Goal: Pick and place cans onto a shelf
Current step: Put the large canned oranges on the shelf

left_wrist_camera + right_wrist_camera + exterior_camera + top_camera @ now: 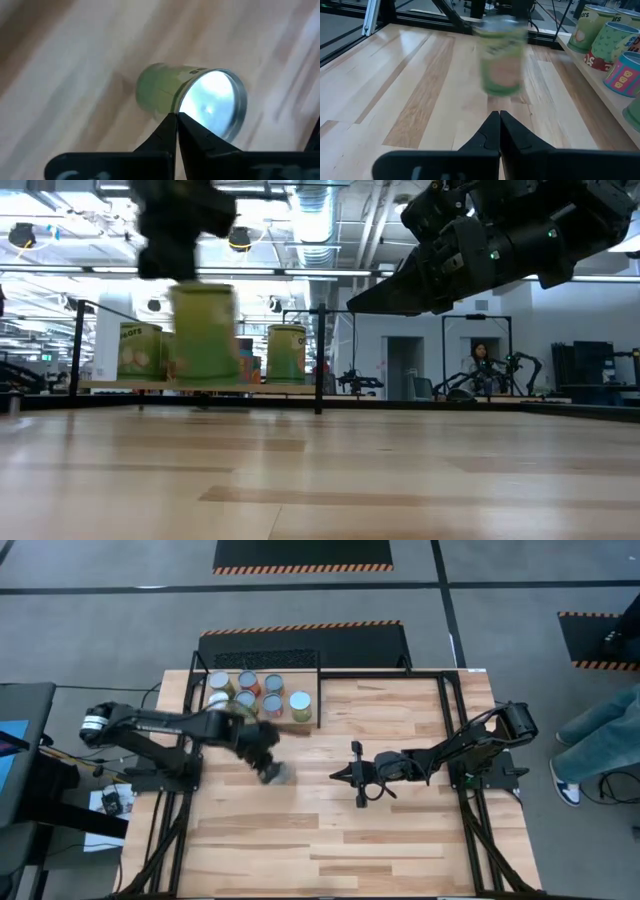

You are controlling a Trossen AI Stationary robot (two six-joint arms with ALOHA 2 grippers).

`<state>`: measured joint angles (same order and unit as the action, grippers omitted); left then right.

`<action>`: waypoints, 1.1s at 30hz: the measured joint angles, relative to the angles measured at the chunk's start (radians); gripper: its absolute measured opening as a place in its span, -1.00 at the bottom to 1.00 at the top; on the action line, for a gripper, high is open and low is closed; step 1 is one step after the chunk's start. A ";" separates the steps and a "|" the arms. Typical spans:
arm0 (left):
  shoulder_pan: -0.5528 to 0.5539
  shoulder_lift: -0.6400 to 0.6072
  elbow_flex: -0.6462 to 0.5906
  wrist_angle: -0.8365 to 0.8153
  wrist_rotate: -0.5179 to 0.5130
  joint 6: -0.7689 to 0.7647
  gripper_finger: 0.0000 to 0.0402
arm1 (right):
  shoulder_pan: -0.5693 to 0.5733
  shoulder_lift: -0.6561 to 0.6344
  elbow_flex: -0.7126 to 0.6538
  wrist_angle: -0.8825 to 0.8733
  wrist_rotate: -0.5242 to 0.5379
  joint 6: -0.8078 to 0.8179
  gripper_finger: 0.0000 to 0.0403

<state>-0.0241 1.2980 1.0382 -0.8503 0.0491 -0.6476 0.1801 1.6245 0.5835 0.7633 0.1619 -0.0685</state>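
Risk of a toppled can at the shelf front

Table [400,840] is bare plank across its whole near half and middle, so there is plenty of room to back away. The tight spot is the shelf [312,680] at the far-left corner, with black rails and seven cans [247,690] already packed on it. The right gripper [358,778], clenched, waits near mid-table, just beside the path. The left gripper [265,755] hangs close before the shelf with its fingers pressed together at the rim of the green can [277,775]. That can is upright and blurred beneath it, and I cannot tell whether it is pinched or merely touched. With so thin a hold it could slip and roll, catch the front rail, or knock over the standing cans. The free corner by the right rail looks like the safest place for it.
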 joint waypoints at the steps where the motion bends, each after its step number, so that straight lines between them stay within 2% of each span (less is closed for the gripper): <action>1: 0.035 0.007 0.000 0.026 0.011 0.011 -1.00 | 0.000 0.000 0.000 0.000 0.000 0.000 -0.92; 7: 0.227 0.013 0.000 0.098 0.058 0.061 -1.00 | 0.000 0.000 0.000 -0.001 0.000 -0.003 -0.93; 12: 0.321 0.013 0.000 0.089 0.120 0.072 -1.00 | 0.000 0.000 0.000 -0.001 0.000 -0.003 -0.92; 22: 0.366 0.093 0.000 0.106 0.137 0.116 -1.00 | 0.003 0.000 0.000 -0.004 0.000 -0.002 -0.92; 33: 0.368 0.145 0.000 0.141 0.097 0.178 -1.00 | 0.003 0.000 0.000 -0.011 0.000 0.000 -0.92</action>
<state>0.3439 1.4425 1.0386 -0.7090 0.1465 -0.4698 0.1833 1.6241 0.5838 0.7521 0.1619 -0.0681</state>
